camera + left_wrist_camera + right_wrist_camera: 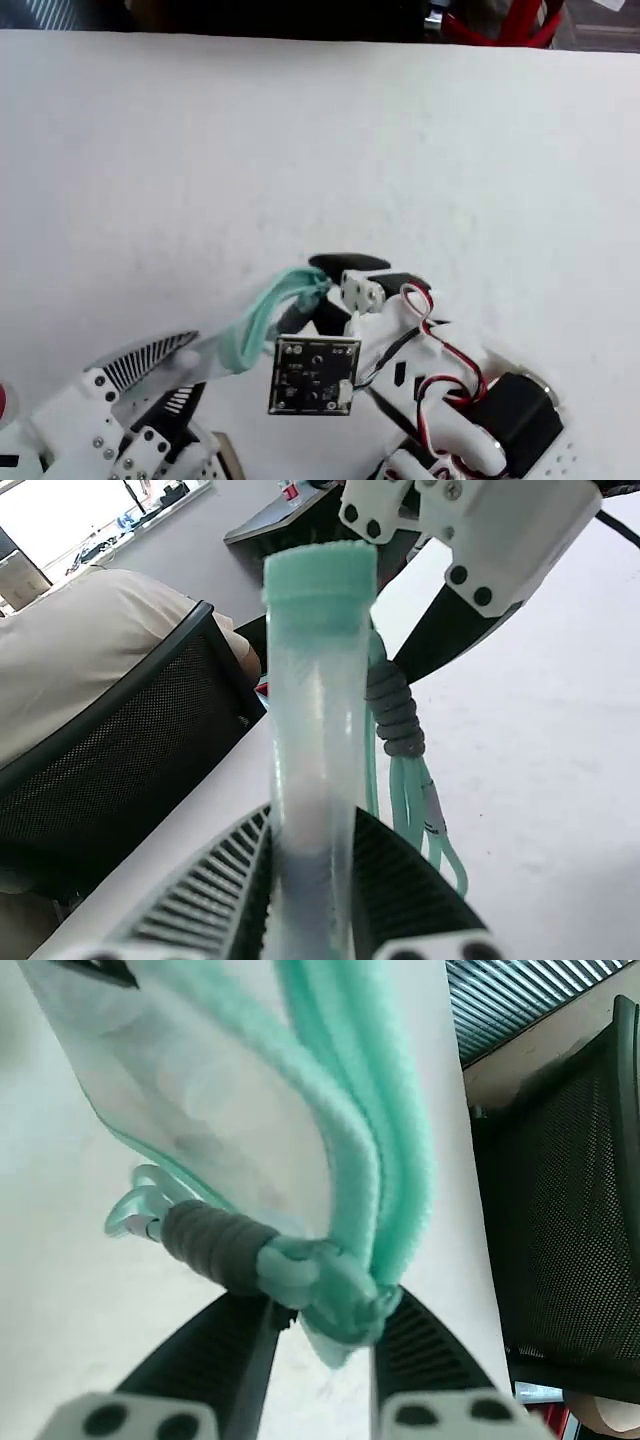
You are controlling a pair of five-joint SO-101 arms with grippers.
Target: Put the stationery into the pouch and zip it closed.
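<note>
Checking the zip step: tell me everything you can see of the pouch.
The pouch is flat, translucent plastic with mint-green fabric trim along one edge. A mint cord with a grey wrapped knot hangs at one end. The left end effector clamps one end; the right end effector pinches the trim by the cord. Contents cannot be made out.

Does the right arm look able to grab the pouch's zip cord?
Probably yes: its jaws sit on either side of the knotted zip cord, nothing in the way. The left arm's jaws hold the pouch.
</note>
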